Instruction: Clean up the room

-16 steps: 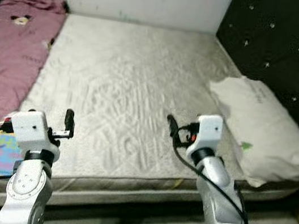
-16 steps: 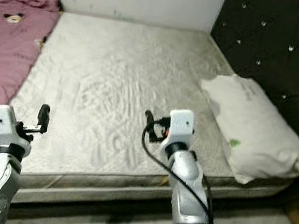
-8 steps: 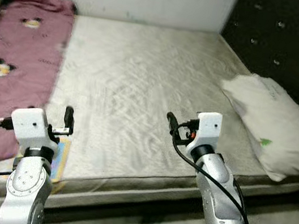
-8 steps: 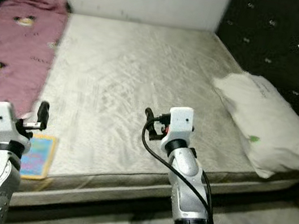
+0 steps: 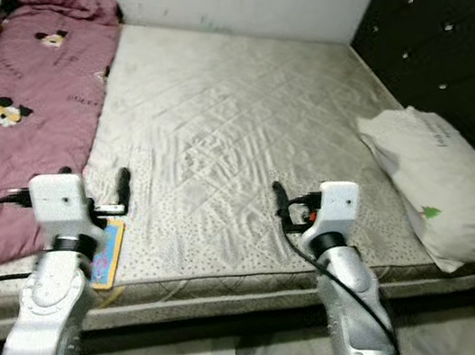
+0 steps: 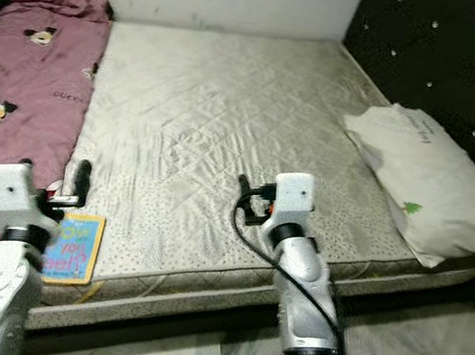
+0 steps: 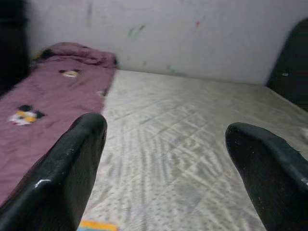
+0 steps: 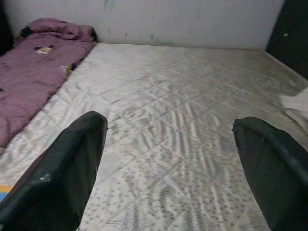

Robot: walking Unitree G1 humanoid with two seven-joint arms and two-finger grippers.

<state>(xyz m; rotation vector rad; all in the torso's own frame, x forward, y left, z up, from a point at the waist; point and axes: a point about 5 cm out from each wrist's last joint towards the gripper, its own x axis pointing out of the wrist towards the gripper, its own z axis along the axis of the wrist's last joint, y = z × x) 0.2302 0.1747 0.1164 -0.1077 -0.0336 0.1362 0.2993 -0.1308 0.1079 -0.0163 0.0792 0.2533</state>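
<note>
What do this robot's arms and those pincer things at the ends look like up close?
Both arms are silver metal tubes with black collars. Each wrist carries a boxy white housing with a small dark dot; black cables loop from both. The right one shows a red spot. The left gripper and right gripper each end in two long, glossy black fingers with rounded tips.

The book (image 6: 73, 247) is partly hidden behind the left arm, and its cover print is only partly readable. The pillow (image 5: 441, 189) is cut off by the right edge.
</note>
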